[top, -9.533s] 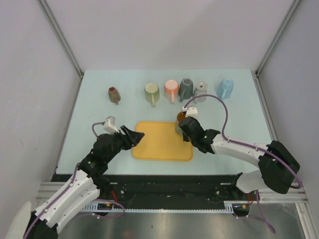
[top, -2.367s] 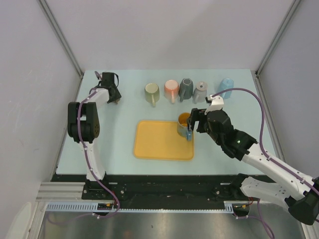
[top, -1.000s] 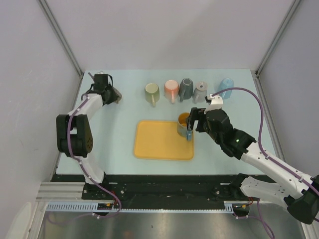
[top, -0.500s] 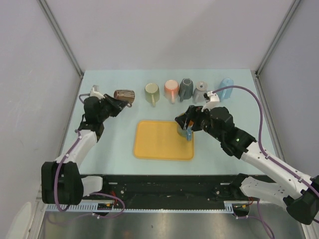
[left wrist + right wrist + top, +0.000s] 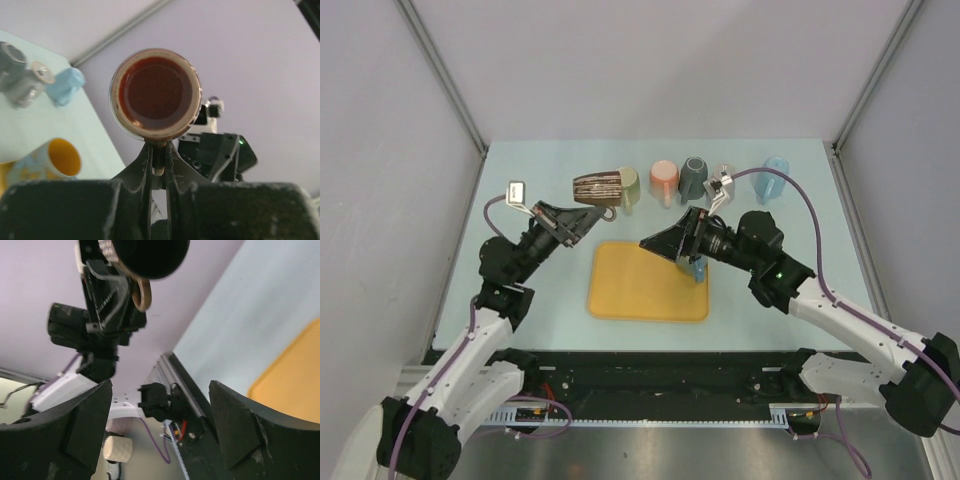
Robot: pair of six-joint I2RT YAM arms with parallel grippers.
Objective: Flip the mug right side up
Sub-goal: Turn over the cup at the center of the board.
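Note:
The brown mug hangs in the air on its side, above the table just behind the yellow tray. My left gripper is shut on its handle. In the left wrist view the mug's round dark end faces the camera, with the handle pinched between the fingers of the left gripper. My right gripper stands open over the tray, pointing left toward the mug, holding nothing. The right wrist view shows the mug high up, past the wide-apart fingers of the right gripper.
A row of mugs stands along the back: green partly behind the held mug, pink, dark grey, light grey, blue. A blue mug with a yellow inside sits on the tray's right edge.
My left arm lifted the brown mug off the back left of the table and carried it right, toward the middle. My right gripper swung up and left, away from the mug on the tray.

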